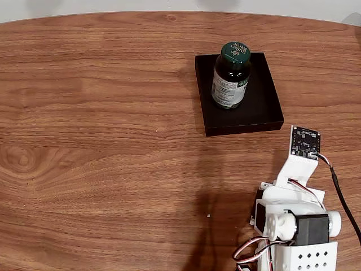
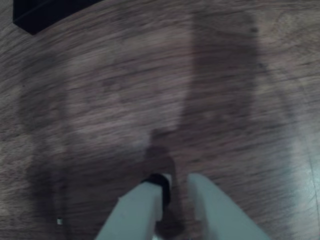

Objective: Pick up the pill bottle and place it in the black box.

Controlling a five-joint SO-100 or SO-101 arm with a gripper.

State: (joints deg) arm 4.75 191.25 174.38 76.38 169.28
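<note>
nearest the wrist camera, the gripper (image 2: 177, 181) points down at bare wooden table (image 2: 125, 100), its two pale fingers nearly together with only a narrow gap between the tips and nothing held. in the fixed view the arm (image 1: 296, 226) is folded at the lower right, its camera mount close to the box's near right corner. farther up the table sits the black box (image 1: 265, 113), and the pill bottle (image 1: 230, 76) stands upright inside it, toward the back left part of the tray, green cap up and label facing the camera. judged from this, the placing looks done. the main risk i see now is a knock: if the arm swings out across the tray, it could tip the tall bottle over the low wall. a corner of the box (image 2: 40, 15) also shows at the top left of the wrist view.
</note>
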